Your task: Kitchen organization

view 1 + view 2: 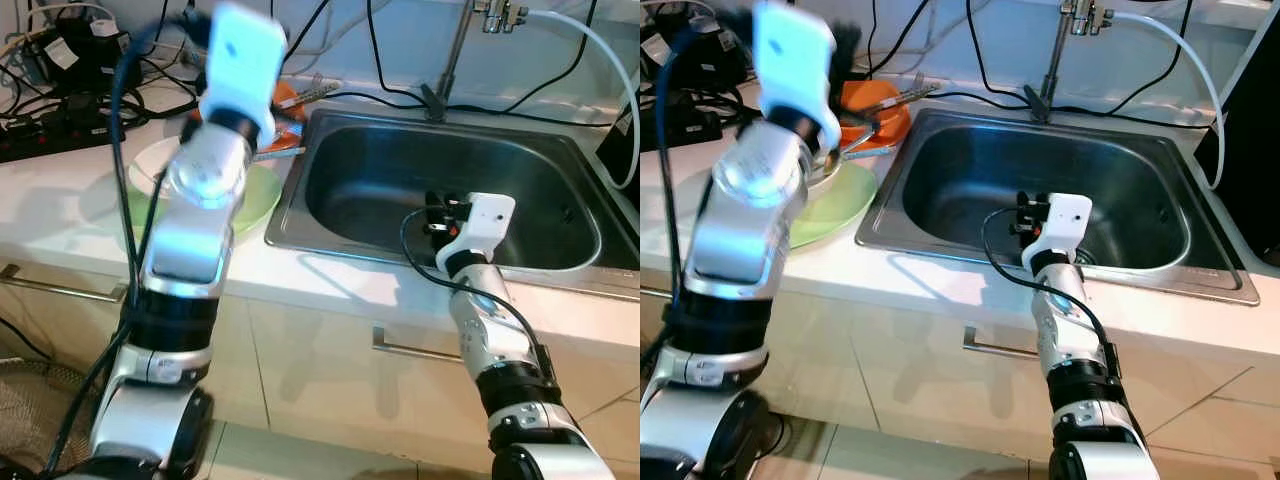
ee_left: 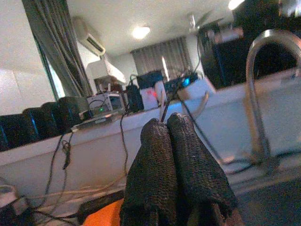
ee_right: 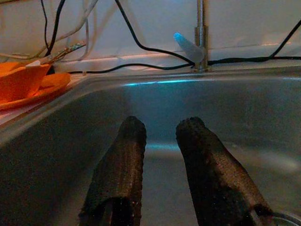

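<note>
Right gripper (image 3: 160,174) sits low inside the steel sink (image 1: 350,165), fingers apart with nothing between them, aimed at the back wall below the tap (image 3: 201,33); probably positioned to fetch from or deposit into the basin, though no item shows ahead of it. Left gripper (image 2: 174,160) is raised above the tabletop (image 1: 60,190), fingers pressed together and apparently empty, pointing toward the back wall and its cables. Beneath and just beyond that arm lie the green plate (image 1: 262,195) and a white dish (image 1: 150,165); orange bowls (image 1: 875,105) with utensils stand beside the sink's rim, likely the items awaiting sorting.
</note>
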`<state>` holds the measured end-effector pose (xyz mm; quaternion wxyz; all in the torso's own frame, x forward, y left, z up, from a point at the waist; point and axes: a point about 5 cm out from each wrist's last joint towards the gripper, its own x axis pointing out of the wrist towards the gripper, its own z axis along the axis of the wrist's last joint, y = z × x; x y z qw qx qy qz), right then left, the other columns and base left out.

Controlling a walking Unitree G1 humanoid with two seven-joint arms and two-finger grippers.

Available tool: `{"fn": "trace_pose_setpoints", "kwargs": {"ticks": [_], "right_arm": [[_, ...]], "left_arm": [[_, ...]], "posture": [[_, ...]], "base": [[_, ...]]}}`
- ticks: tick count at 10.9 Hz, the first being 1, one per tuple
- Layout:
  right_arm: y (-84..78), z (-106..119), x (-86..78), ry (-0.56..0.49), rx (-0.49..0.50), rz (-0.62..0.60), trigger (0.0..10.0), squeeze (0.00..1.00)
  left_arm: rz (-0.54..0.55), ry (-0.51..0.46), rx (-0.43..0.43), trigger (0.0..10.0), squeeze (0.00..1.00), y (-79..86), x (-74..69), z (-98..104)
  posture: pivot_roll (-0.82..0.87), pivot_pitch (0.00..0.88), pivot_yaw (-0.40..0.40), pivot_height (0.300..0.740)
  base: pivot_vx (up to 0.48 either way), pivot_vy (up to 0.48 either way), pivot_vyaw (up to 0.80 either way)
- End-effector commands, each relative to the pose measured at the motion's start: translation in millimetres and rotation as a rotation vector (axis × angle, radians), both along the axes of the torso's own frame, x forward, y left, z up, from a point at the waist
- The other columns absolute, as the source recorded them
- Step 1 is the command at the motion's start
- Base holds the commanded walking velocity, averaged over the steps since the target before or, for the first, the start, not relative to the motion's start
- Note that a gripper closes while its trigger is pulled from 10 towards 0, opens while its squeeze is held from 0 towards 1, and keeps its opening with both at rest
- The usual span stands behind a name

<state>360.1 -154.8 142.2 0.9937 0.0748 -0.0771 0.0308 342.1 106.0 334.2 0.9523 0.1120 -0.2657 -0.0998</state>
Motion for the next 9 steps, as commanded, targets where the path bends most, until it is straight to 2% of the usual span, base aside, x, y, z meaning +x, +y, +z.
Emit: {"fn": "trace_pose_setpoints", "kwargs": {"ticks": [1, 2, 3, 6, 7, 9], "right_arm": [[2.0, 4, 2.5, -0.013, 0.010, 0.009, 10.0, 0.00], [2.2, 4, 2.6, -0.013, 0.010, 0.012, 10.0, 0.00], [2.2, 4, 2.7, -0.013, 0.010, 0.013, 10.0, 0.00], [-2.4, 7, 2.6, -0.028, 0.006, 0.020, 10.0, 0.00], [-8.0, 13, 3.5, -0.048, 0.010, 0.023, 10.0, 1.00], [-5.9, 31, 4.5, -0.114, -0.004, 0.116, 10.0, 1.00]], "left_arm": [[-0.040, -0.039, -0.050, 10.0, 0.00, -1.9, -6.8, 15], [-0.092, -0.058, -0.149, 10.0, 0.00, -2.7, -10.0, 23], [-0.121, -0.068, -0.203, 10.0, 0.00, -4.2, -11.3, 23], [-0.259, 0.003, -0.258, 10.0, 0.00, -26.8, -10.8, 3], [-0.283, 0.036, -0.268, 10.0, 0.00, -31.9, -7.7, -9], [-0.300, 0.077, -0.254, 10.0, 0.00, -36.8, -3.9, -25]], "posture": [[0.18, 0.015, -0.030, 0.740], [0.18, 0.015, -0.030, 0.740], [0.18, 0.015, -0.030, 0.740], [0.16, 0.016, -0.019, 0.740], [0.15, 0.017, -0.014, 0.740], [0.15, 0.017, -0.009, 0.740]], "base": [[0.000, 0.000, 0.00], [0.000, 0.000, 0.00], [0.000, 0.000, 0.00], [0.000, 0.000, 0.00], [0.000, 0.000, 0.00], [0.000, 0.000, 0.00]]}}
